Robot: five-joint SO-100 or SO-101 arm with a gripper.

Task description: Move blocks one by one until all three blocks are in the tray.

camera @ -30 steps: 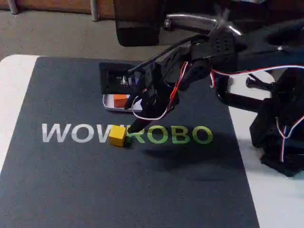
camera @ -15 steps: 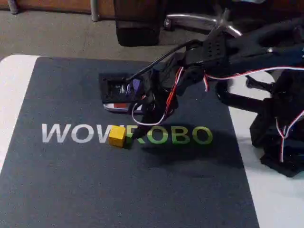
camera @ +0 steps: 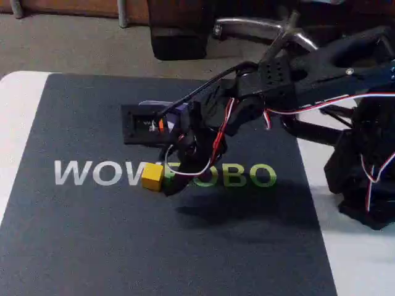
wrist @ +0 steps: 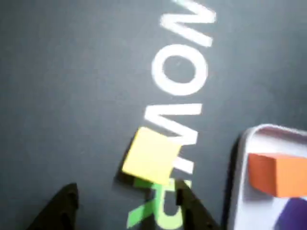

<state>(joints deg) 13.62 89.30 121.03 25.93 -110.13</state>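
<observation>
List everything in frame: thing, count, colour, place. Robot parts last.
yellow block: 1, yellow, on the mat over the lettering, outside the tray
orange block: 1, orange, in the tray
purple block: 1, purple, in the tray beside the orange one
tray: 1, pale white, on the mat, right of the yellow block in the wrist view
mat: 1, dark grey, white and green lettering, on a white table
chair base: 1, metal, on the floor behind
gripper: 1, black, open, fingertips just short of the yellow block
</observation>
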